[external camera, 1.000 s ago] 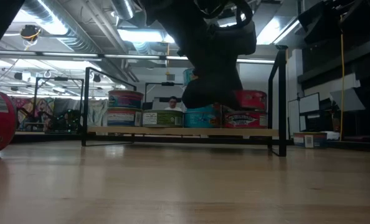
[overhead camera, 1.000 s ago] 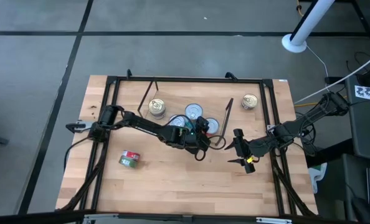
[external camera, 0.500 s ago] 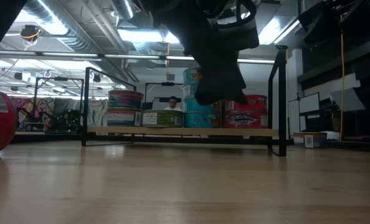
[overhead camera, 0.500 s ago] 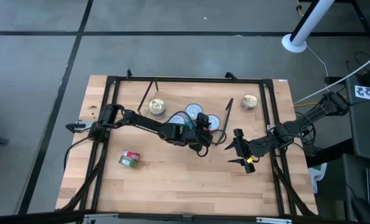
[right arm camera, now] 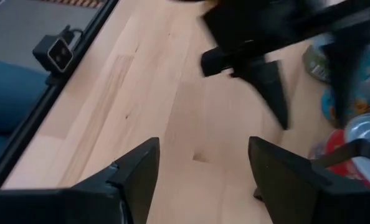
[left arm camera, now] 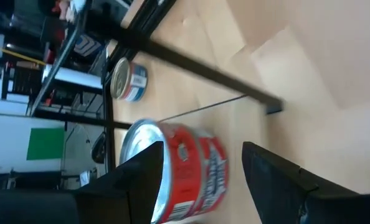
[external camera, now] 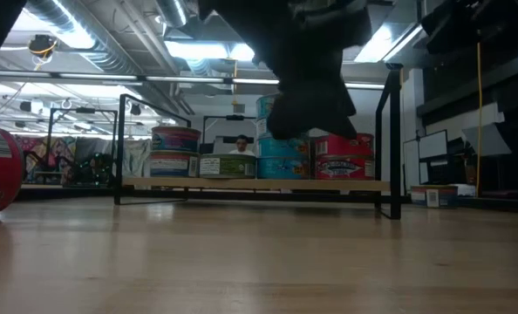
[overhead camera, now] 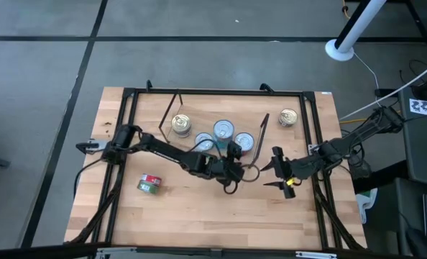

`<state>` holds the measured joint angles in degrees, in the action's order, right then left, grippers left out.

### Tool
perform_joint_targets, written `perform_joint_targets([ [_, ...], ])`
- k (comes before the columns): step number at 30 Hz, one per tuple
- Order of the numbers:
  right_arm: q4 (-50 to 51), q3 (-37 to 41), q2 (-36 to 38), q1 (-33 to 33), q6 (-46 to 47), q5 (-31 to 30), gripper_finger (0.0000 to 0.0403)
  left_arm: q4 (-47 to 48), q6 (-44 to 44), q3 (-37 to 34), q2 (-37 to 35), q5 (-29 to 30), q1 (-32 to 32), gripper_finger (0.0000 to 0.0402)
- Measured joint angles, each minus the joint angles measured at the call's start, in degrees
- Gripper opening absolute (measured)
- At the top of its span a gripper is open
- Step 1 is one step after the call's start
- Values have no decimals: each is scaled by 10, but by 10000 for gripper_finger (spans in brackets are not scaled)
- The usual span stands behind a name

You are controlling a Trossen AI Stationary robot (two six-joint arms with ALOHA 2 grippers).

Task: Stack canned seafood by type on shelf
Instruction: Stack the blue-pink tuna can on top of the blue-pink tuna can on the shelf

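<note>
Tins sit in stacks on the shelf (external camera: 250, 184), a light board on thin black legs toward the back of the desk (overhead camera: 199, 216). From the low view, a blue-labelled tin (external camera: 175, 139) rests on another at the left, a green one (external camera: 228, 166) stands next to them, teal tins (external camera: 281, 167) are piled in the middle, and red tins (external camera: 344, 166) stand at the right end. From above, their lids show as a gold one (overhead camera: 180, 124) at the left and silver ones (overhead camera: 224, 130) in the middle. Two tins lie off the shelf: a gold-lidded one (overhead camera: 288, 117) stands near the back right of the desk, and a red-green one (overhead camera: 150, 185) lies on its side at the front left, well apart from the rest. The left gripper (overhead camera: 230, 175) hangs just in front of the shelf's right half, jaws wide apart and holding nothing; its wrist view looks between its fingers (left arm camera: 141, 180) at a red tin (left arm camera: 179, 171) that they do not touch. The right gripper (overhead camera: 279, 173) waits near the shelf's right end, over bare wood, jaws likewise spread and empty.
</note>
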<state>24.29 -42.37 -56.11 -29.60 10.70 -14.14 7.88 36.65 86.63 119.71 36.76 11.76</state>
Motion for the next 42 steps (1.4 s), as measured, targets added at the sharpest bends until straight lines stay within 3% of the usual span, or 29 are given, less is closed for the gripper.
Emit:
perform_joint_targets([
  [5,19,0,41,0,0,-58,246,0,-7,0,-12,23,34,214],
  [10,52,0,92,2,34,-163,246,5,-14,0,-38,71,62,214],
  [14,82,0,132,39,84,-201,246,10,-44,0,-66,88,76,214],
  [22,116,0,169,189,120,-162,246,132,-171,0,-149,101,76,214],
  [28,184,0,169,313,99,-68,246,283,-280,1,-208,101,72,214],
  [34,230,0,163,402,46,15,246,363,-346,1,-237,100,68,214],
  [42,254,0,116,480,-44,-25,246,384,-352,1,-238,99,66,214],
])
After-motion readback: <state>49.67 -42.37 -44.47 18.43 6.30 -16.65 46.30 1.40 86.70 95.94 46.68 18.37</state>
